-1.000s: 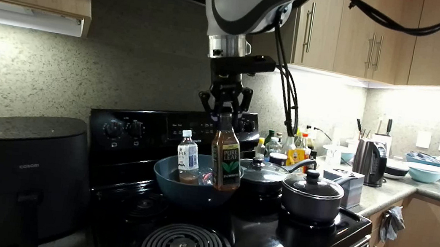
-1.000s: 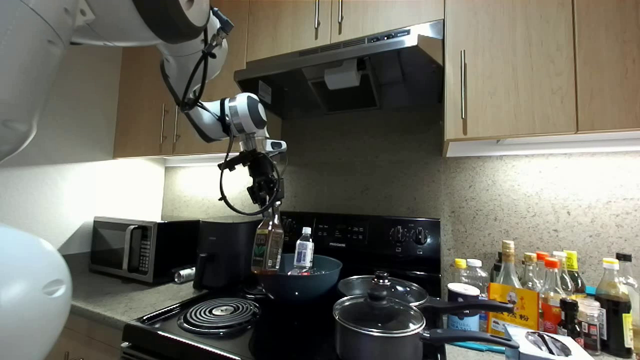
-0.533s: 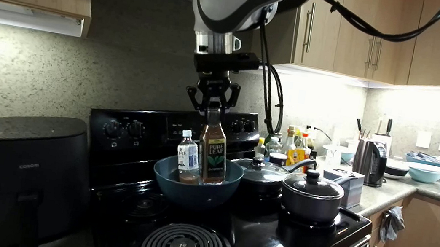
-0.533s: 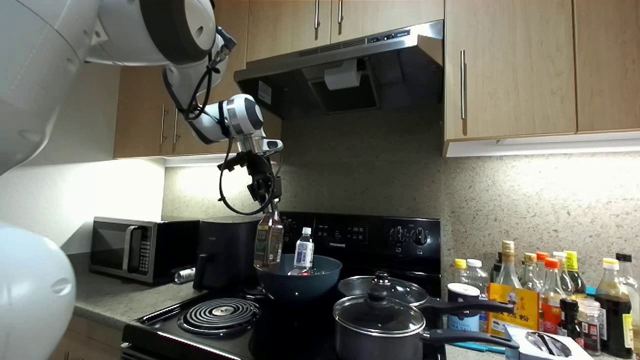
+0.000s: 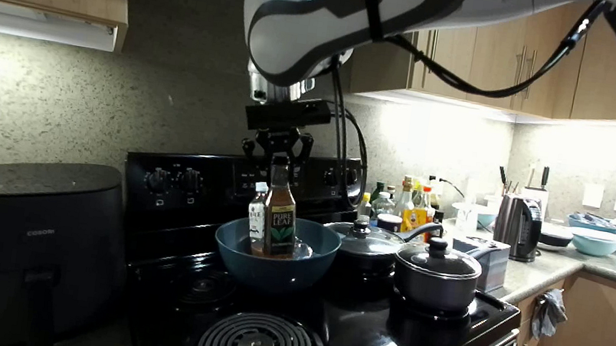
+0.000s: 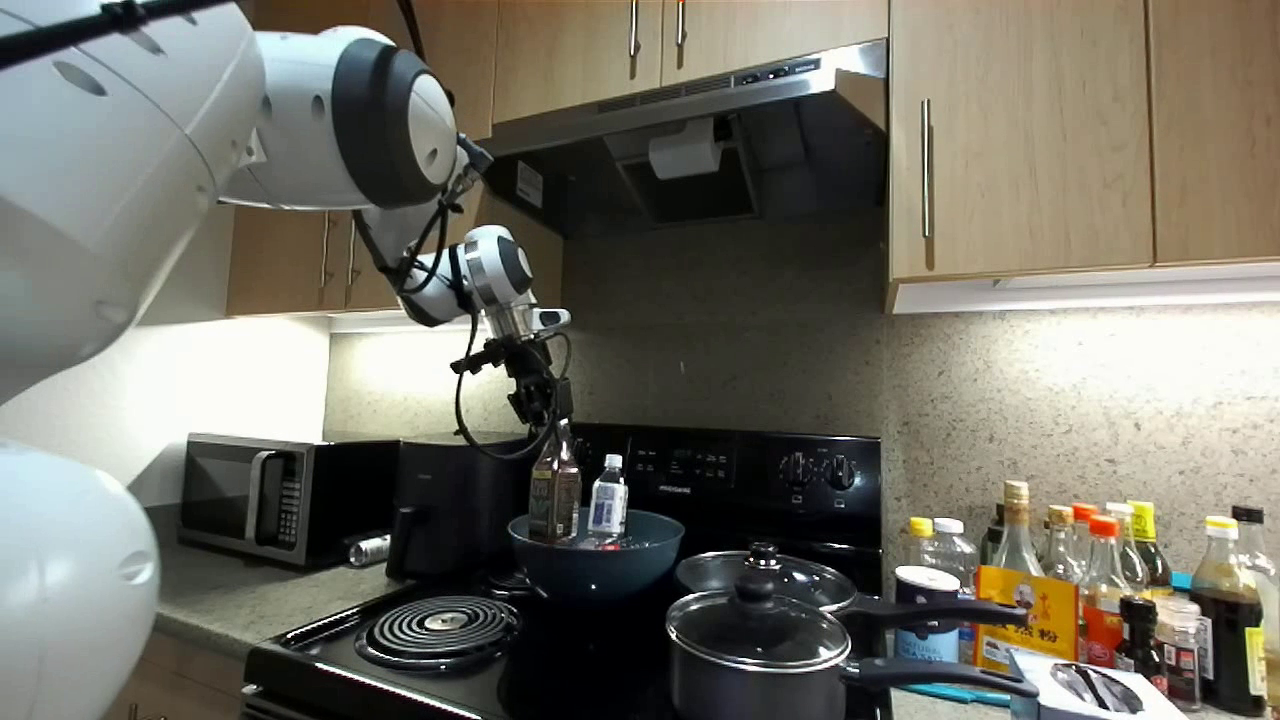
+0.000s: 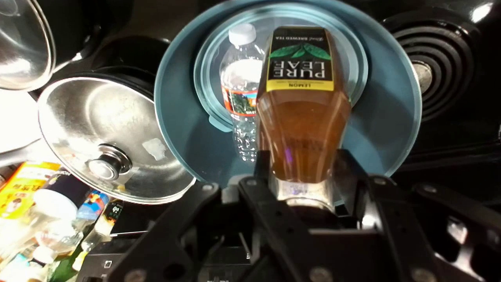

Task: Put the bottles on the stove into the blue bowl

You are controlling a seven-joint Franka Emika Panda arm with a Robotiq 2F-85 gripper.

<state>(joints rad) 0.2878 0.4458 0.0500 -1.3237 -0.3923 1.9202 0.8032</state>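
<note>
As bottle [image 7: 301, 117] hangs, bowl's rim [image 7: 416, 94] gapes.

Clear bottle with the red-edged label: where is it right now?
In the wrist view, the clear bottle lies on its side in the blue bowl, just left of the Pure Leaf bottle that the end effector holds.

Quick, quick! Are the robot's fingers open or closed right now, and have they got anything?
The fingers: closed, holding the brown tea bottle near its top.
</note>
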